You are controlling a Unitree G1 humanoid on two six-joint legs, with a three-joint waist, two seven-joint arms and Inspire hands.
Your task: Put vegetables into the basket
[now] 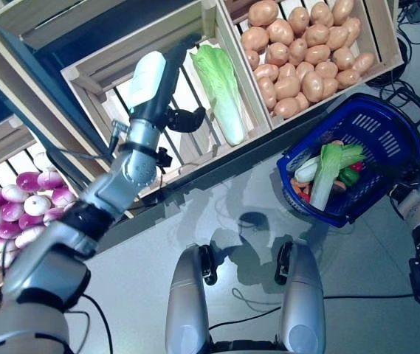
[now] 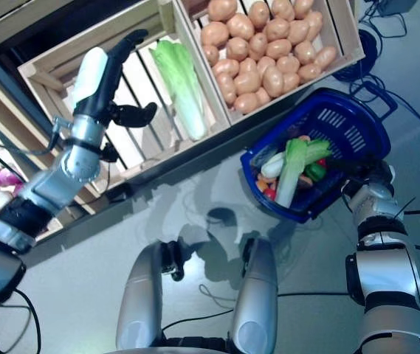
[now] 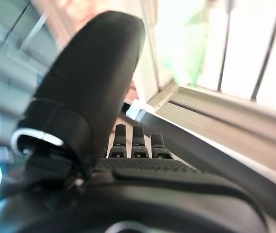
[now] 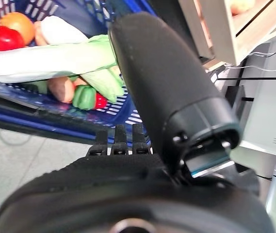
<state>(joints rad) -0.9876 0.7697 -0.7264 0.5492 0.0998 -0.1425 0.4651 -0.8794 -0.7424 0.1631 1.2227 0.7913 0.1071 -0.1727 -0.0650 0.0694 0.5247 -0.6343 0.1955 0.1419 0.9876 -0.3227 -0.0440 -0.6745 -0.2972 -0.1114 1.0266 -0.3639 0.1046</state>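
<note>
My left hand (image 1: pixel 162 78) is raised into a slatted wooden crate (image 1: pixel 102 70) on the stand, open and empty, with its fingers straight and its thumb (image 1: pixel 189 118) spread towards a pale green Chinese cabbage (image 1: pixel 221 87) just beside it. The blue plastic basket (image 1: pixel 396 118) stands on the floor at the right. In it lie a long pale green cabbage (image 1: pixel 328 173), a white radish (image 1: pixel 307 171), a green pepper (image 1: pixel 349 177) and red and orange pieces. My right hand (image 4: pixel 128 165) is open and empty just outside the basket's near rim (image 4: pixel 55 121).
The wooden stand (image 1: pixel 217 22) slopes across the back with crates side by side, and a dark ledge (image 1: pixel 217 166) runs along its foot. Grey floor (image 1: pixel 158 243) lies between the stand and me. Loose cables (image 1: pixel 398 92) lie behind the basket.
</note>
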